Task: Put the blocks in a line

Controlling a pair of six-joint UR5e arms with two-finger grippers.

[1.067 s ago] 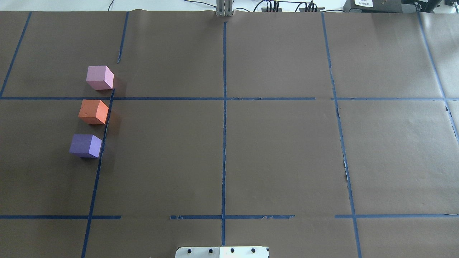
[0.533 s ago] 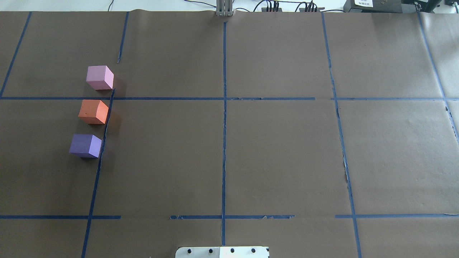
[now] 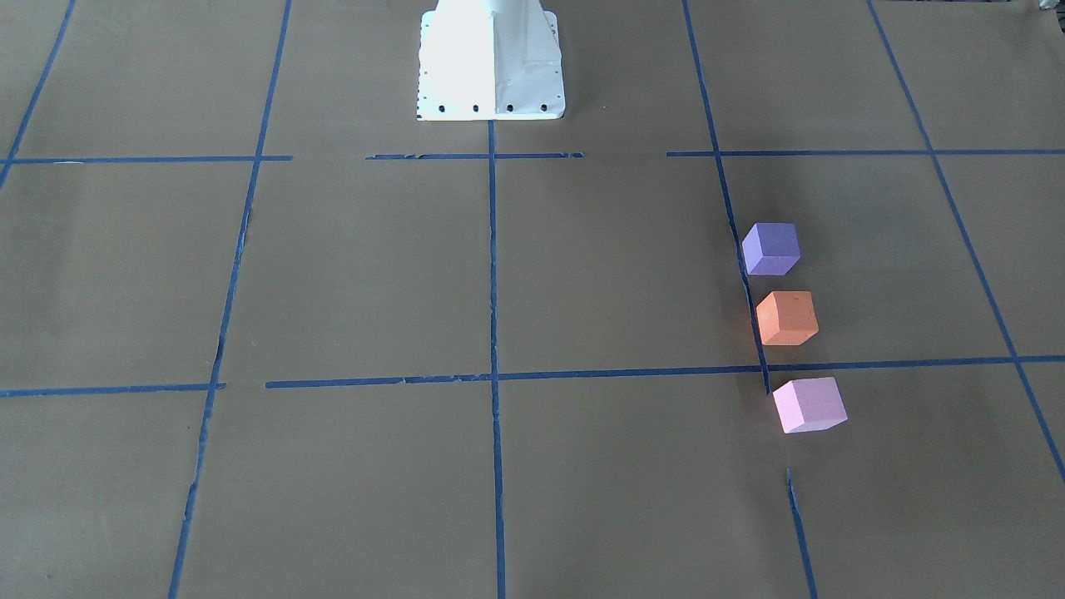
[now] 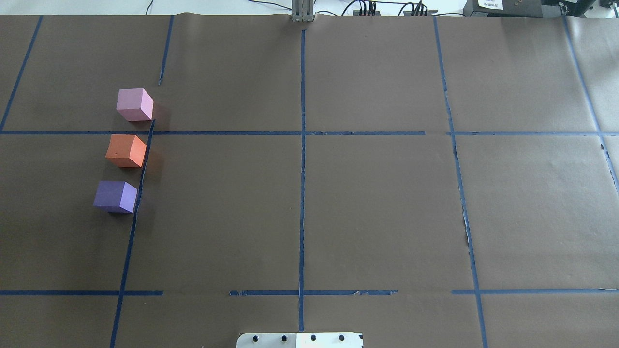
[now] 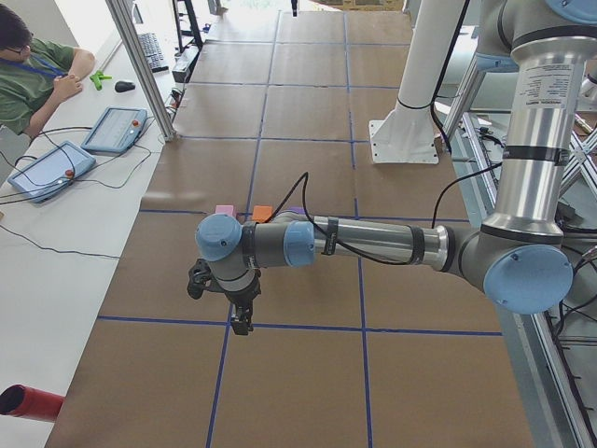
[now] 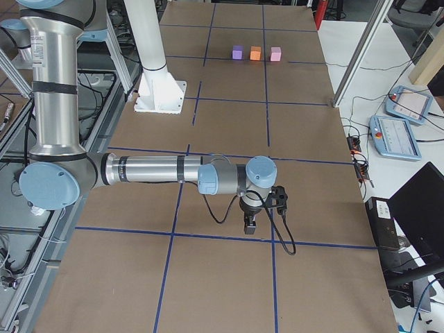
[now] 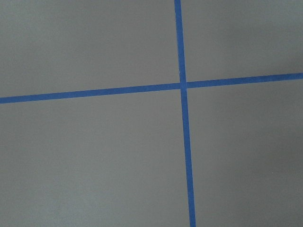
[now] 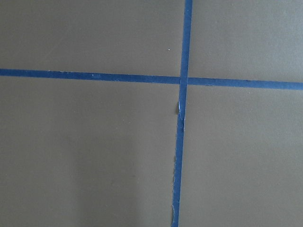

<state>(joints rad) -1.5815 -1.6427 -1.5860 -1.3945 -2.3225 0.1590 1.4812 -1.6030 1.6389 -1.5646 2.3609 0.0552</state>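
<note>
Three blocks stand in a spaced line along a blue tape line on the left side of the overhead view: the light pink block (image 4: 134,104) farthest from the base, the orange block (image 4: 126,151) in the middle, the violet-purple block (image 4: 115,196) nearest. They also show in the front-facing view: purple (image 3: 770,248), orange (image 3: 786,318), pink (image 3: 809,404). My left gripper (image 5: 241,322) shows only in the exterior left view, well short of the blocks. My right gripper (image 6: 250,225) shows only in the exterior right view, far from them. I cannot tell whether either is open or shut.
Brown paper with a blue tape grid (image 4: 302,159) covers the table. The white robot base plate (image 3: 491,58) sits at the middle of the robot's edge. Both wrist views show only a tape cross (image 7: 182,85) on paper. An operator (image 5: 37,70) and tablets sit beside the table.
</note>
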